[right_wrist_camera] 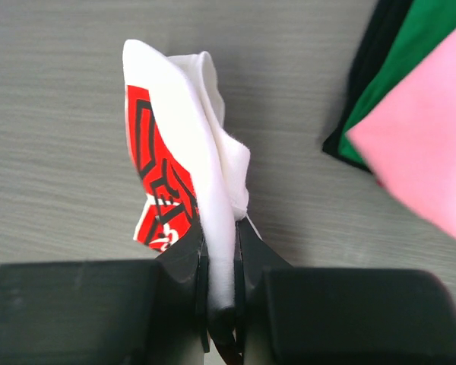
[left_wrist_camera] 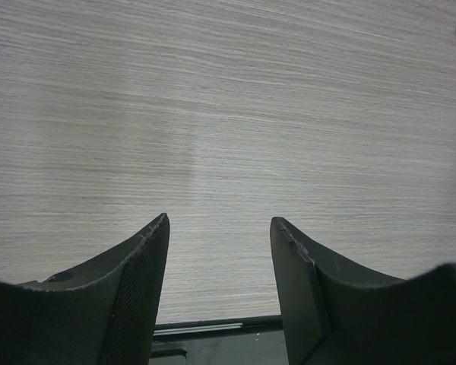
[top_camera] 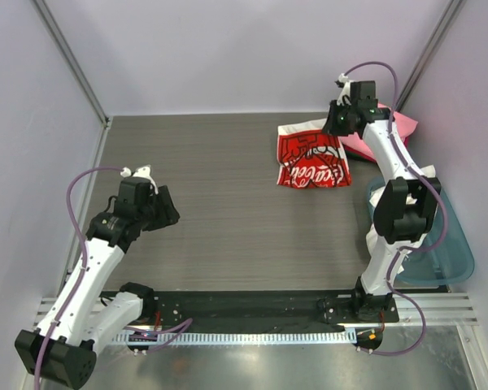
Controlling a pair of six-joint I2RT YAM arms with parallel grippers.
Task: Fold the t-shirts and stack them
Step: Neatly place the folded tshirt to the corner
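A red t-shirt with white Coca-Cola script (top_camera: 312,162) hangs partly folded from my right gripper at the back right of the table, its white inside showing at the far edge. My right gripper (top_camera: 332,123) is shut on that far edge; in the right wrist view a bunched white fold with red print (right_wrist_camera: 184,163) is pinched between the pads, gripper (right_wrist_camera: 221,242). A pink t-shirt (top_camera: 372,143) lies right of it, over green (right_wrist_camera: 399,65) and black (right_wrist_camera: 368,68) ones. My left gripper (top_camera: 169,210) hovers open over bare table at the left, gripper (left_wrist_camera: 220,228), holding nothing.
A teal plastic tub (top_camera: 439,248) stands at the right edge behind the right arm. Purple walls close in the back and both sides. A black base rail (top_camera: 252,305) runs along the near edge of the wood-grain table (top_camera: 211,211).
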